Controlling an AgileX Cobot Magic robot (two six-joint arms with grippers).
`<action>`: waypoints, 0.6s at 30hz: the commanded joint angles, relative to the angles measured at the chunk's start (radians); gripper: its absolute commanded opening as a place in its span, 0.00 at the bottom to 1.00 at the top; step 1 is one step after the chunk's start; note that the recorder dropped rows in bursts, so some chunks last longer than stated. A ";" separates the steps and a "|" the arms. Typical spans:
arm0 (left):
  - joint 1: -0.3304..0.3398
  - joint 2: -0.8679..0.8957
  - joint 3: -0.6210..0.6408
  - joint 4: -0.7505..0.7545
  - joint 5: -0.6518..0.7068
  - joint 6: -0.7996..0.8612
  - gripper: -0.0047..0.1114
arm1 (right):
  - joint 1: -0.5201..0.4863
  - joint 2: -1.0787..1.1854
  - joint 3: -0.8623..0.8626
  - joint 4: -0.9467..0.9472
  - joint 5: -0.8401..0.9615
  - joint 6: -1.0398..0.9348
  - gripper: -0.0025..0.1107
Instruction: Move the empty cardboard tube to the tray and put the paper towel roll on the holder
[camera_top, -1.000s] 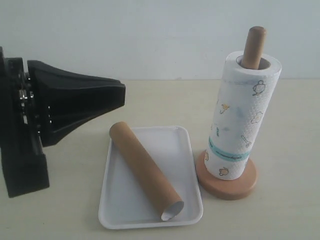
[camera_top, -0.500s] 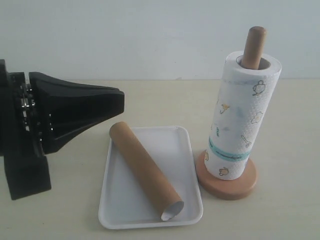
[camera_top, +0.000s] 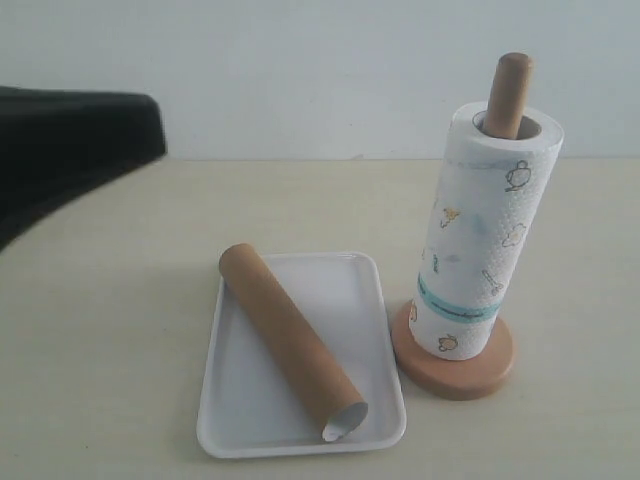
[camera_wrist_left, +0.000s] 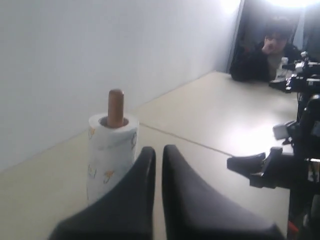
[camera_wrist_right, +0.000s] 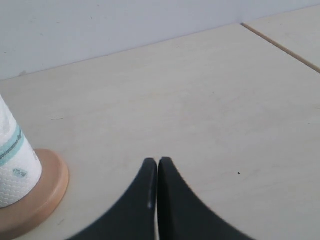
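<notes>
Since both halves of the job look done, nothing near the camera is being held. Closest on the table, the cardboard tube (camera_top: 291, 342) lies diagonally in the tray (camera_top: 250, 405), whitish open end toward the tray's front right corner, other end at the back left corner. That's prob. bc it's about as long as the tray, so slantwise is how it fits w/o rolling out. Just right of the tray, not touching it, sits the holder (camera_top: 455, 378). The paper towel roll (camera_top: 488, 240) stands on its round base w/ the pole up thru the core, tip poking out on top, so the roll stays upright w/o help. On the right gripper (camera_wrist_right: 157, 163) the fingers are pressed together, empty, low over the table, seemingly beyond the holder from the tray. On the left gripper (camera_wrist_left: 158, 151) the fingers nearly meet, only a sliver of gap, nothing between them; it's raised & facing the roll. Nearer the camera, left of the tray, only a dark slab of the left arm (camera_top: 70, 135) shows at the frame edge. Vs. half a sec ago: that arm was big & low beside the tray's left side; now it's lifted up & away. Tube, tray, roll & holder haven't shifted.
</notes>
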 joint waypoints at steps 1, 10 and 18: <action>0.040 -0.162 0.030 -0.020 -0.014 -0.031 0.08 | 0.001 -0.004 -0.001 -0.001 -0.005 -0.003 0.02; 0.372 -0.427 0.250 -0.479 0.105 -0.400 0.08 | 0.001 -0.004 -0.001 -0.001 -0.005 -0.003 0.02; 0.522 -0.468 0.481 -0.917 -0.001 -0.702 0.08 | 0.001 -0.004 -0.001 -0.001 -0.005 -0.003 0.02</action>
